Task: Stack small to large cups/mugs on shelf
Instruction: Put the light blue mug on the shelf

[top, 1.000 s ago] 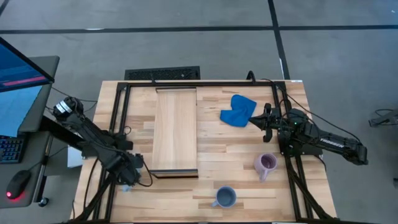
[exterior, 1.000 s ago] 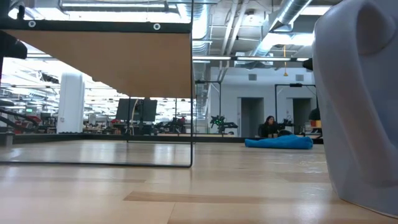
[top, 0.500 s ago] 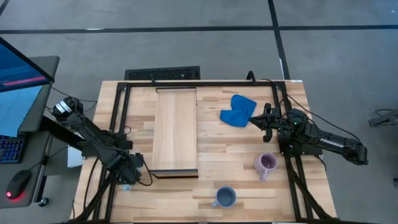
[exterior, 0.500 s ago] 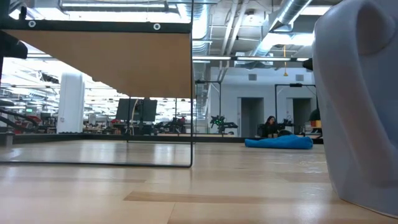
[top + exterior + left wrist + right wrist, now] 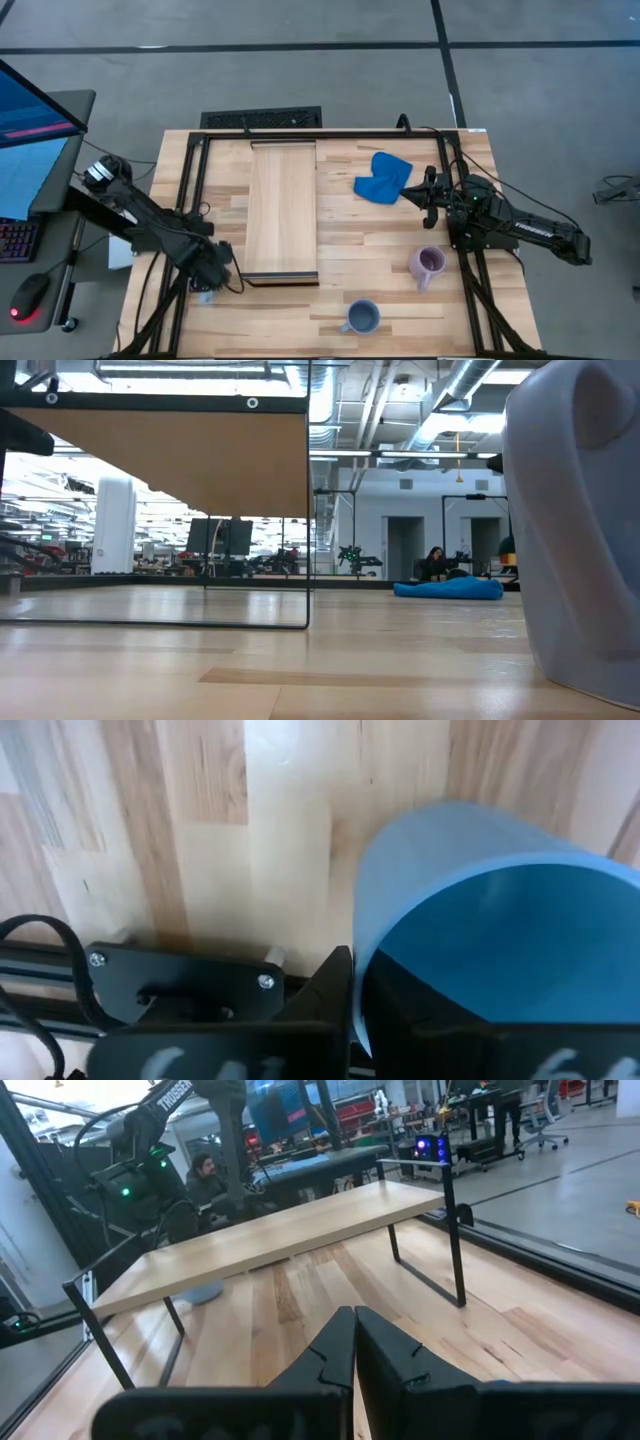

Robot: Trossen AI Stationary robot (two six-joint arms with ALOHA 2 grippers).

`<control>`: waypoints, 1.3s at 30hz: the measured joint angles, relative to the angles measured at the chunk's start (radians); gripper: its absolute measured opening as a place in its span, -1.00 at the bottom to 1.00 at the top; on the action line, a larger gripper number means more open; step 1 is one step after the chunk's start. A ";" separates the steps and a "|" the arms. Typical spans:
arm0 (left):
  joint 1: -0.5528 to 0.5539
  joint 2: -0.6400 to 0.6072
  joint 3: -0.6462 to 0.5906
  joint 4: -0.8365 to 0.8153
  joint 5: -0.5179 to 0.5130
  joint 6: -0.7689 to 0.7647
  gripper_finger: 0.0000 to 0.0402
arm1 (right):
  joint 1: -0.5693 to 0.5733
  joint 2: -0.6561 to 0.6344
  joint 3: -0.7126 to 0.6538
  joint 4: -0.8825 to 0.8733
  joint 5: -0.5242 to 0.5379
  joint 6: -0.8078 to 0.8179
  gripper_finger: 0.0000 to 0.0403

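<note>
Left wrist view puts the left gripper (image 5: 352, 1010) right at the sky-blue mug (image 5: 500, 930): one dark finger stands outside the rim, while the other seems to reach inside the mug, so the jaws look clamped on its wall — a rim pinch, as far as can be judged. From above, the left gripper (image 5: 207, 280) sits at the table's near-left corner, just beside the dark-edged end of the shelf (image 5: 282, 205), with only a sliver of blue showing under it.

The right gripper (image 5: 424, 190) waits near the blue cloth (image 5: 383, 177), and its wrist view shows the two fingers (image 5: 335, 1350) pressed together, holding nothing. Beyond them the shelf (image 5: 270, 1230) stands raised on thin dark legs.

The lilac mug (image 5: 427, 264) rests on the tabletop (image 5: 370, 240) close to the right arm, and the slate-blue mug (image 5: 361, 317) lies near the front edge — both well apart from the shelf. In the low view one pale mug (image 5: 575, 530) fills the right side.

The step in hand looks like the first pick. Next the left arm must lift the sky-blue mug clear above the board's height before carrying it over, since the shelf edge is so near.
</note>
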 joint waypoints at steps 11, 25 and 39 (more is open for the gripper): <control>0.000 -0.164 -0.002 -0.079 -0.044 -0.124 -1.00 | 0.000 0.000 0.000 -0.022 0.000 0.000 -0.83; 0.003 -0.408 -0.001 -0.135 -0.056 -0.423 -1.00 | 0.000 0.000 0.000 -0.023 0.000 -0.001 -0.83; 0.002 -0.484 0.298 -0.270 -0.304 -0.544 -1.00 | 0.000 0.000 -0.015 -0.023 0.000 -0.001 -0.83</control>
